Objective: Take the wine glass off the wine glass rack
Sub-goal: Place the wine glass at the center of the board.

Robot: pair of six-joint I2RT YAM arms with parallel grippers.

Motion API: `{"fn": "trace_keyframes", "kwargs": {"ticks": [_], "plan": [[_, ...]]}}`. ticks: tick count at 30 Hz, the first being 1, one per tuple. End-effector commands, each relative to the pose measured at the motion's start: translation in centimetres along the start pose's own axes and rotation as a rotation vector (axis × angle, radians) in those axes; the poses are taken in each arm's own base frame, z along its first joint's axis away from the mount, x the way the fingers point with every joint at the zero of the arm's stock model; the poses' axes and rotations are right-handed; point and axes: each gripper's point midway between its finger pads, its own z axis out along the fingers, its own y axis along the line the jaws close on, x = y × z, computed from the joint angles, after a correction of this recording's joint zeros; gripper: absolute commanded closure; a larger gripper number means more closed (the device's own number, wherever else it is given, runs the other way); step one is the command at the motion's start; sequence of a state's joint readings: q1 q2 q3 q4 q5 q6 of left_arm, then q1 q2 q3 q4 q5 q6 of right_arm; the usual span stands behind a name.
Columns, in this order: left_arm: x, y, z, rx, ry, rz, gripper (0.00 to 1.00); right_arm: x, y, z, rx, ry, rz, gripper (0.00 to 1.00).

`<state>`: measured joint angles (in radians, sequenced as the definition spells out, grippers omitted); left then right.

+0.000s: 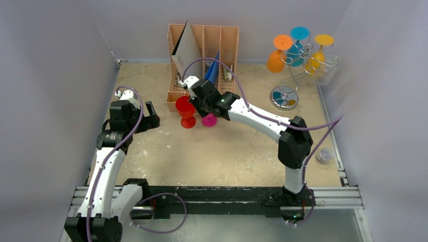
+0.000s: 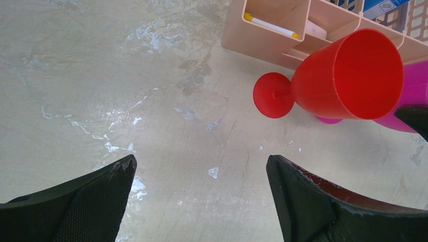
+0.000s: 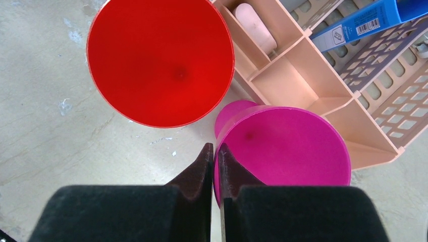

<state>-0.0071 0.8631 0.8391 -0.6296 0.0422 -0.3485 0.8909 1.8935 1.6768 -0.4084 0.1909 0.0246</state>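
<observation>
Okay, right gripper (image 3: pixel 215 151) is pinched nearly shut on the rim of the pink glass (image 3: pixel 282 146), one finger inside the bowl and one outside. The glass is off the rack (image 1: pixel 295 75), which stands well away on the far right with the orange (image 1: pixel 276 59), blue (image 1: pixel 297 48) and yellow (image 1: pixel 317 58) glasses hanging on it. I can't tell if the pink foot sits flat on the table (image 2: pixel 75 75).

Risks I see:
- The grip is only a thin rim pinch. Any sideways drag and the glass can swing or slip out between the fingers.
- The red glass (image 3: pixel 159 60) stands just beyond the outside finger, nearly touching the pink one. If I open wide, that finger likely shoves it over.
- The peach organiser (image 3: pixel 282 80) is right past the fingertips on the inside-finger side. Pushing forward would knock the glass into it.
- If I let go before the foot is flat, the glass probably tips.

Left gripper (image 2: pixel 201 164) has its fingers wide and holds nothing. The red glass is ahead of its right finger, so reaching in from there risks a bump.
</observation>
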Motion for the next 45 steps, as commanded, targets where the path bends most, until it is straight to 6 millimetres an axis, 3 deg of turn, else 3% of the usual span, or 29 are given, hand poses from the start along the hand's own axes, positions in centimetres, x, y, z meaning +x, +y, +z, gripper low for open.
{"fn": "trace_keyframes", "kwargs": {"ticks": [1, 14, 33, 45], "plan": [[-0.8, -0.3, 0.1, 0.021, -0.031, 0.006, 0.0, -0.8, -0.3, -0.9, 0.001, -0.027, -0.014, 0.94], [-0.9, -0.5, 0.0, 0.031, -0.034, 0.008, 0.0, -0.7, 0.5, 0.2, -0.022, -0.011, 0.013, 0.93], [-0.9, -0.5, 0.0, 0.034, -0.036, 0.013, 0.0, -0.9, 0.9, 0.0, -0.046, -0.009, 0.029, 0.9], [-0.9, -0.7, 0.0, 0.042, -0.036, 0.015, 0.0, -1.3, 0.9, -0.7, -0.054, -0.003, -0.003, 0.8]]}}
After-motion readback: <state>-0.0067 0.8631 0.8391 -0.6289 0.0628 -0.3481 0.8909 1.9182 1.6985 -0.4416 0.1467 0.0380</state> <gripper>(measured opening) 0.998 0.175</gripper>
